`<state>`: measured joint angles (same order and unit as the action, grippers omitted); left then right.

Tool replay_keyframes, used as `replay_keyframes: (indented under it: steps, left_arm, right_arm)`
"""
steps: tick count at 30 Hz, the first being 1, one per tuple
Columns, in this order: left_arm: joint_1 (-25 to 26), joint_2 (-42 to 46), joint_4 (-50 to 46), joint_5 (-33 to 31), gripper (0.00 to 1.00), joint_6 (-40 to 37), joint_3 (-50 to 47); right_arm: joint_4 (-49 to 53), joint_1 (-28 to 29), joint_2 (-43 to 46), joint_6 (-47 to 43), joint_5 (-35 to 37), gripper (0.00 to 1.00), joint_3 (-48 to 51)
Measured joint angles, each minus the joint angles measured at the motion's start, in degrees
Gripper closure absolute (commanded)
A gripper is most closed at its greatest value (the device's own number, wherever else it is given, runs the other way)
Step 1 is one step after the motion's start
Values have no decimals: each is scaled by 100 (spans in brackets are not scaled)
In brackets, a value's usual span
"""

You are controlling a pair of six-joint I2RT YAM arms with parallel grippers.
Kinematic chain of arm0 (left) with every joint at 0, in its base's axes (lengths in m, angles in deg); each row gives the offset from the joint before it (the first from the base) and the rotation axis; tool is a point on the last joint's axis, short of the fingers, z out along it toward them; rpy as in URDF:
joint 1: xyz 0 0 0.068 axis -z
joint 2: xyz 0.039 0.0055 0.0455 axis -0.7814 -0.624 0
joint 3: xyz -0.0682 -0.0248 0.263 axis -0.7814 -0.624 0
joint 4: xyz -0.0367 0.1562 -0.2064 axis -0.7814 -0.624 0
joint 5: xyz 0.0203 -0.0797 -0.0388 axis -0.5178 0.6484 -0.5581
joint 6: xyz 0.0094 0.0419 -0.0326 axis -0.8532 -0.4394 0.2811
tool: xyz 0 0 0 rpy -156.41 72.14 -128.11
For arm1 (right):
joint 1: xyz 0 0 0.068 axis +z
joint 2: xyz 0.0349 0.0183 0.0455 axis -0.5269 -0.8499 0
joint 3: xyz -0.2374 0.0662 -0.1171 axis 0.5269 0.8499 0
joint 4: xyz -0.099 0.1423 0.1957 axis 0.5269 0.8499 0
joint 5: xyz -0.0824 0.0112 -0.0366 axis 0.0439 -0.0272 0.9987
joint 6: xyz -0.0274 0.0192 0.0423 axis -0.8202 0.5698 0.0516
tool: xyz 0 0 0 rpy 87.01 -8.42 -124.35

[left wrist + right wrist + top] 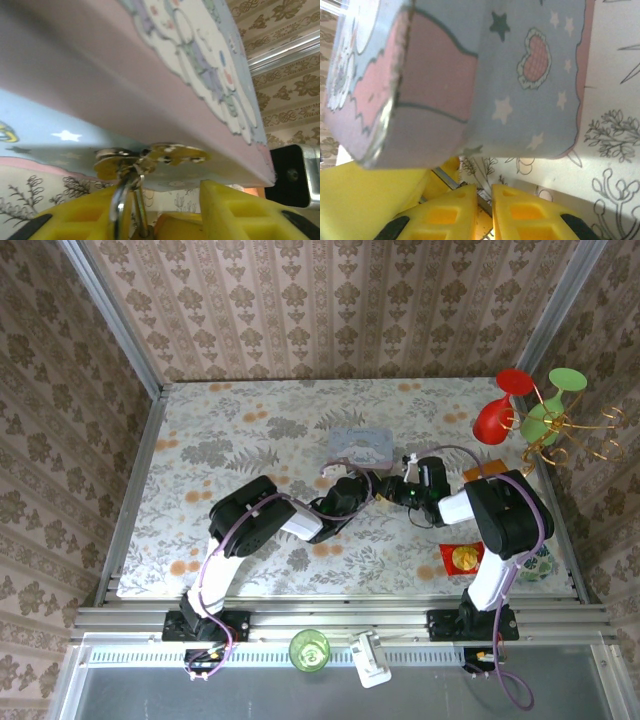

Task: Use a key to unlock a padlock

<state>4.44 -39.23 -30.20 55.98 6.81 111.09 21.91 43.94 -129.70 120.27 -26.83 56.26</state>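
Padlock (pixel 118 207) sits between the left hand's yellow fingers (pixel 225 210), which are still closing on it, its silvery shackle pointing out at the pale blue tin (pixel 150 85) and the tin's brass latch hooked on the shackle's top. Right hand (pixel 489 192) is pinched almost closed on a thin metal strip (pixel 481 204) just beside the tin, over the flowered bench (pixel 615 150). What that strip is I cannot tell.
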Motion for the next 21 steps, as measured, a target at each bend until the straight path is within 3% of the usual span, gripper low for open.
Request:
replay_keyframes:
  steps: [1, 9, 11, 15, 18, 21]
  left_arm:
    - [-13, -13, 28, 26, 77, 15, -33]
    - [-87, -57, 251, 240, 90, -83, -175]
    - [-109, -35, 286, 323, 92, -61, -195]
    - [-168, 44, 350, 503, 93, -42, -323]
    - [-234, 131, 376, 656, 93, -39, -450]
    - [-297, 219, 385, 811, 93, 9, -562]
  right_arm:
    - [-111, -9, 0, 92, -63, 85, 76]
    - [-520, -140, -24, 487, -428, 84, 328]
    - [-345, -142, 94, 409, -393, 78, 328]
    - [413, -90, 968, -105, 87, 67, 476]
    - [708, 28, 1539, -511, 501, 66, 608]
    - [1117, 363, 1541, -909, 859, 66, 487]
